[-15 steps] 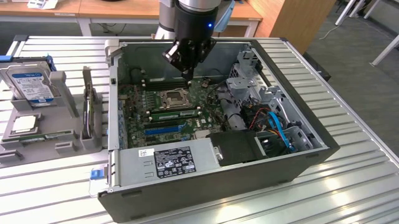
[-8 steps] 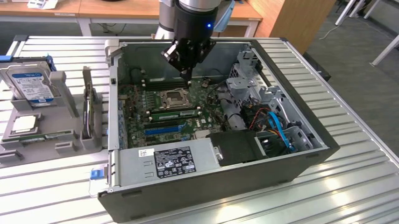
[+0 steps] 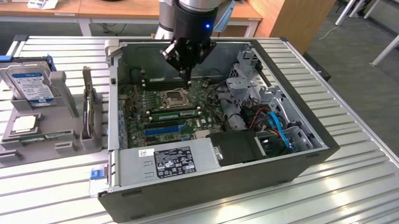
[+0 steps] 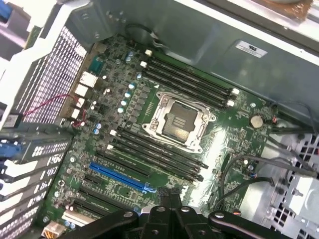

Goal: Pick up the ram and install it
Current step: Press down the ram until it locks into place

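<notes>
One ram (image 3: pixel 166 84) near pincer (image 3: pixel 185 77) tip

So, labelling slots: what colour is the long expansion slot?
Blue, clearest in the wrist view.

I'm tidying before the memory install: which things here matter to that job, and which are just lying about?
For the job:
gripper, shut, just above the memory slots
motherboard
open case

Lying about:
hard drive
loose processor chip
power supply
blue cables
</notes>
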